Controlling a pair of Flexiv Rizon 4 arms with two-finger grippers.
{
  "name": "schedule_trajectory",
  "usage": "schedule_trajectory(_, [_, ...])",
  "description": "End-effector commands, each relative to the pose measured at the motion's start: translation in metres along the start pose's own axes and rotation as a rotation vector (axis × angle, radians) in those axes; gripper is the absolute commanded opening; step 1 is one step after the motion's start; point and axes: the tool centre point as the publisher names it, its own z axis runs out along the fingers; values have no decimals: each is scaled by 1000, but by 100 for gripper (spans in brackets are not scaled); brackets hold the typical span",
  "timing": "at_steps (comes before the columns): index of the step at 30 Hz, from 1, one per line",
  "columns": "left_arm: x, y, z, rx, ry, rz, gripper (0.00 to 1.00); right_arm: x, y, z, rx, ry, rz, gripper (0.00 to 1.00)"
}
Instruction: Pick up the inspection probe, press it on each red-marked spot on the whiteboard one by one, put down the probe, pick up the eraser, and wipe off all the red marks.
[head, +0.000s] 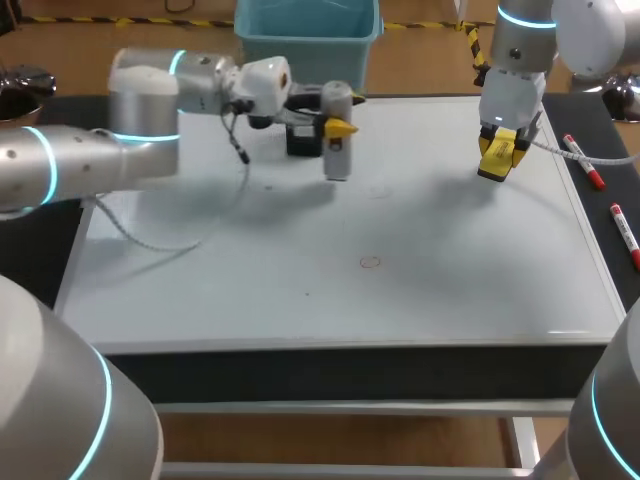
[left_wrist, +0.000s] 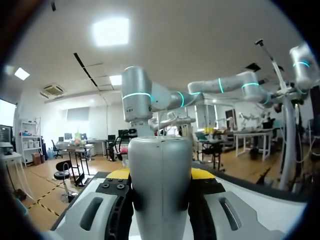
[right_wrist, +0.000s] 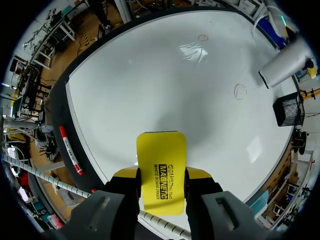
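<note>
The grey cylindrical probe (head: 338, 140) stands upright over the far middle of the whiteboard (head: 200, 290), and my left gripper (head: 340, 127) is shut on it. In the left wrist view the probe (left_wrist: 160, 185) fills the gap between the yellow tips of that gripper (left_wrist: 160, 175). My right gripper (head: 500, 158) hangs over the board's far right, shut on the yellow eraser (head: 497, 160). From the right wrist, the eraser (right_wrist: 161, 170) sits between the fingers of the gripper (right_wrist: 161, 177). Faint red circles (head: 370, 262) (right_wrist: 240, 91) (right_wrist: 202, 37) mark the board.
A black holder (head: 303, 137) stands just behind the probe. A teal bin (head: 308, 35) sits past the board's far edge. Two red markers (head: 585, 165) (head: 625, 235) lie on the dark strip right of the board. A cable (head: 150, 240) trails across the board's left.
</note>
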Motion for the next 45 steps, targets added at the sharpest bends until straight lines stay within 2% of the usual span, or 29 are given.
schedule_trajectory(1, [31, -12, -42, -31, -106, -1, 0, 0, -1, -1, 0, 2, -2, 0])
schedule_trajectory(7, [44, -16, -91, -20, -169, 10, 0, 0, -1, -1, 0, 2, -2, 0])
schedule_trajectory(14, [45, -17, -140, 6, -235, 7, 0, 0, -1, -1, 0, 2, -2, 0])
schedule_trajectory(22, [44, -21, -161, -22, -259, -5, 0, 0, -1, -1, 0, 2, -2, 0])
schedule_trajectory(28, [44, -21, -161, -22, -259, -5, 0, 0, -1, -1, 0, 2, -2, 0])
schedule_trajectory(33, [44, -21, -161, -22, -259, -5, 0, -21, 31, -5, 12, 23, -113, 0])
schedule_trajectory(45, [44, -21, -161, -22, -259, -5, 0, -82, 112, -8, 19, -37, -349, 0])
